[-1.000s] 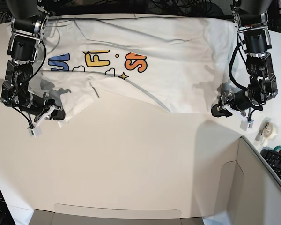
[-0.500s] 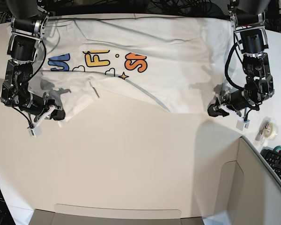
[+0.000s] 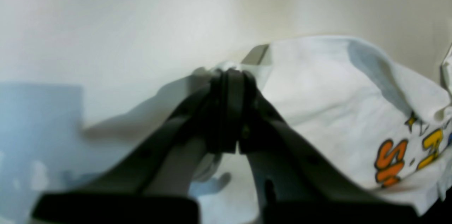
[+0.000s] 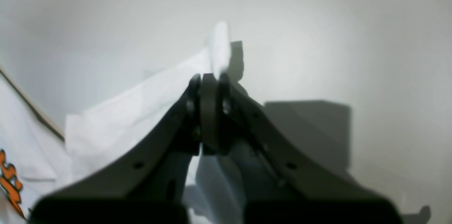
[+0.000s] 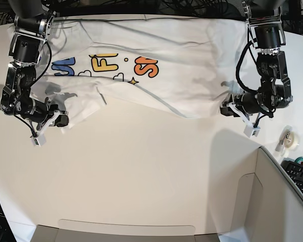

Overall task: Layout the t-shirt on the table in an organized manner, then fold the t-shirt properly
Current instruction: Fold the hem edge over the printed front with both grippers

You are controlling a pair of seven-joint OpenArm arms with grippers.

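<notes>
Base view shows the t-shirt spread across the far part of the tabletop, print side up, its near hem sagging in a loose diagonal with one fold near the middle. My left claw is pinched shut on the hem corner at that view's right, and my right claw is pinched shut on the opposite corner. I judge the cloth light, soft and limp: it will drape and crease rather than hold a shape, and a thin pinch could slip, so corners and hem edges are the places to grip, pulling both evenly to draw it flat. Left wrist view gives what the overhead cannot: the left claw closed with a small tuft of white fabric bunched at its tips, orange letters off to the side. Right wrist view likewise shows the right claw closed with a tab of cloth standing up past it.
</notes>
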